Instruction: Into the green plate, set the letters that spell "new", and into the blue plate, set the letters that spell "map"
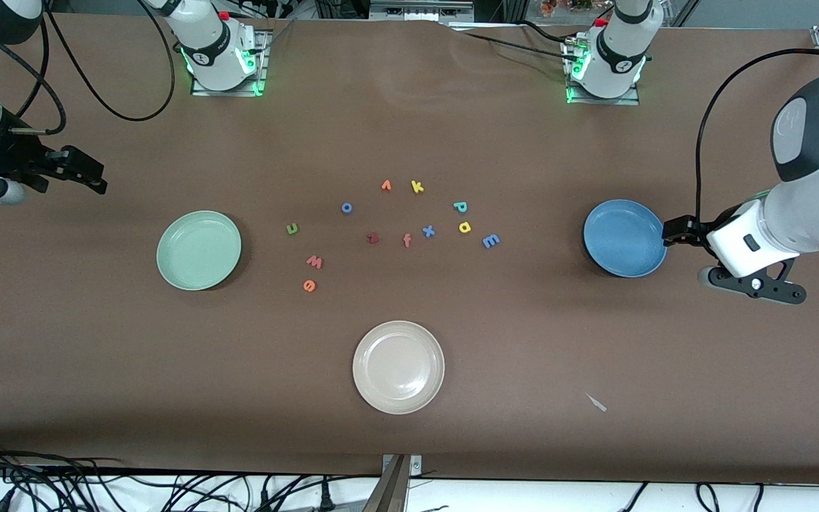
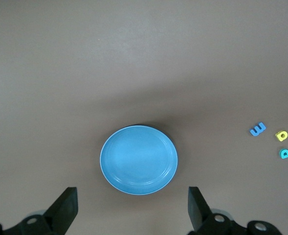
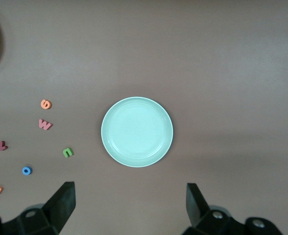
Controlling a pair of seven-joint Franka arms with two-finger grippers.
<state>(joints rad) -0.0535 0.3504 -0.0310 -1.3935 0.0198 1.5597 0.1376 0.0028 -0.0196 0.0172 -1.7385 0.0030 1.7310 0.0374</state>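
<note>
Right gripper (image 1: 100,181) hangs in the air at the right arm's end of the table, fingers spread wide, holding nothing; the round pale mint-green plate (image 1: 199,249) lies just inward of it, bare. A little further inward of that plate sit the small olive-green foam n (image 1: 293,228), the salmon-red foam w (image 1: 314,262) and the orange rounded foam e (image 1: 309,286), all flat on the brown table (image 1: 97,355) and clear of one another. Toward the left arm's end come the teal-green foam p (image 1: 460,207), the yellow rounded foam a (image 1: 464,227) and the light blue foam m (image 1: 490,240), then the round medium-blue plate (image 1: 625,237), also bare. Left gripper (image 1: 667,233) hovers at that plate's outer rim, fingers apart and empty. Nothing placed yet, so the first pick looks to be next: I'd come straight down over one letter, straddle it cleanly, and steer clear of the dark red foam z (image 1: 373,238) and blue foam x (image 1: 428,230) decoys.
</note>
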